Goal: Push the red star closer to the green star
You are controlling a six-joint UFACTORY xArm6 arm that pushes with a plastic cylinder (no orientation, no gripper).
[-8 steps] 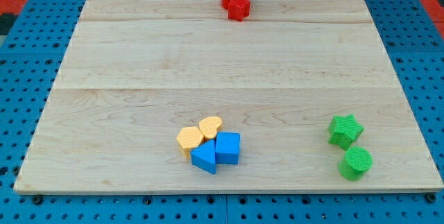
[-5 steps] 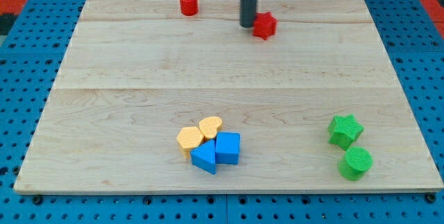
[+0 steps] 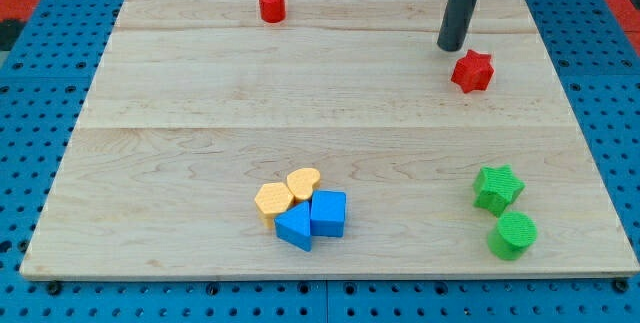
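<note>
My tip [image 3: 451, 47]: plain rod end without jaws, set just up-left of red star [image 3: 472, 71], near the view's upper right of wooden board [image 3: 200, 93]. Green star [image 3: 497, 187] well below, green cylinder [image 3: 513, 235] just beneath it. Elsewhere: red cylinder [image 3: 271, 5] top centre-left; yellow hexagon [image 3: 273, 200], yellow heart-like block [image 3: 303, 182], blue triangular block [image 3: 294, 227] and blue cube clustered bottom centre.

red star [image 3: 472, 71] upper right, green star [image 3: 497, 188] lower right
</note>
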